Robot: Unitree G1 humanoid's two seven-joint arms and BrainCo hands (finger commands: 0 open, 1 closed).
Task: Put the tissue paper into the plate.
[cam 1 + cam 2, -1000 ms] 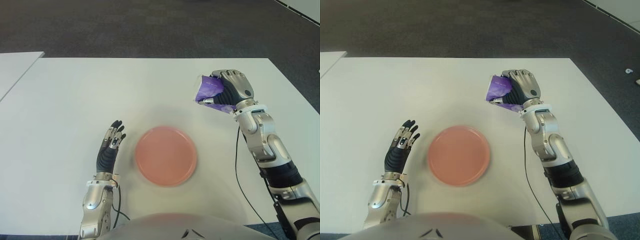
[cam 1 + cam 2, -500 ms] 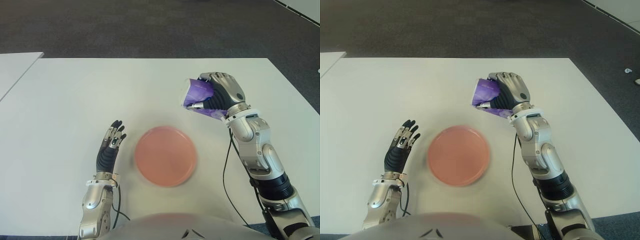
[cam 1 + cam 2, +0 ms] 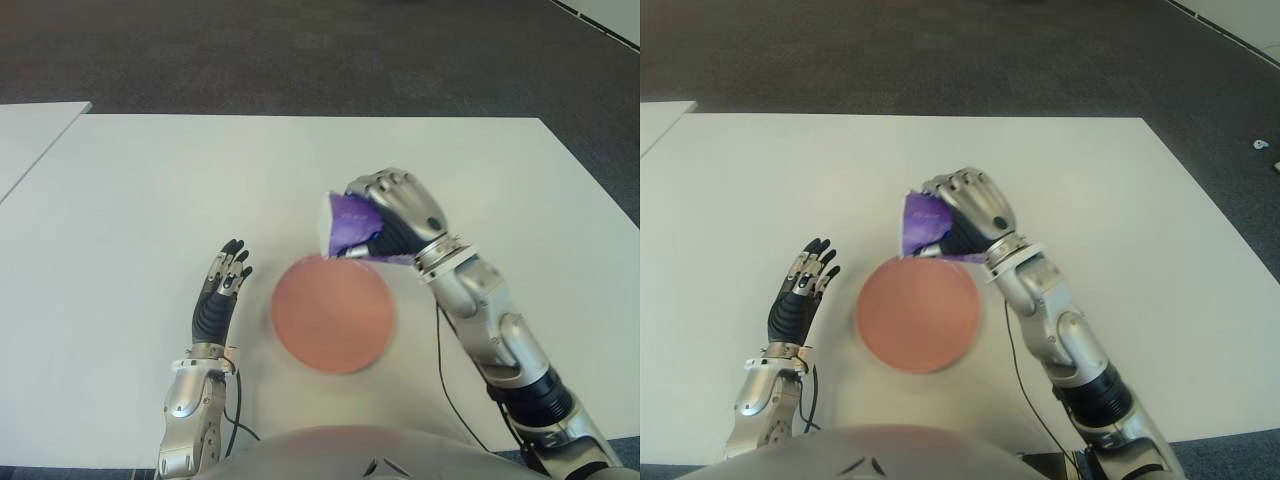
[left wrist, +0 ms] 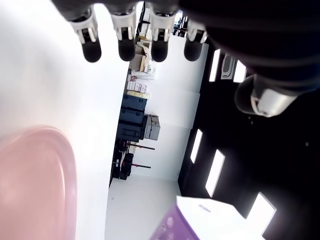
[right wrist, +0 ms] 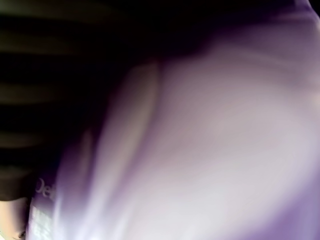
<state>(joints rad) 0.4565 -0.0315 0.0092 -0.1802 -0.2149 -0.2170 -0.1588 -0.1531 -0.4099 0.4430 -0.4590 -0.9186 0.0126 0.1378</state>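
Nearest me, my left hand shows by the table's near edge, left of the plate and apart from it. Its fingers are stretched out straight and loose, holding nothing; the hand is raised above the tabletop.

The plate is a round pink dish lying flat on the white table, a little way in from the near edge and roughly midway between the left and right edges. Nothing lies in it.

Just past the plate's far rim is my right hand, raised above the table with the forearm running back toward the near right corner. Its fingers are curled tight around the tissue pack, a purple packet with a pale end face turned toward the table's left side. The pack shows over the plate's far edge, held in the air in my grip and not in the dish. In my right wrist view the purple wrapper fills nearly everything, pressed close against the dark palm.

Beyond my right hand the tabletop runs bare to its far edge, with dark carpet behind it. A second white table shows off the far left corner.
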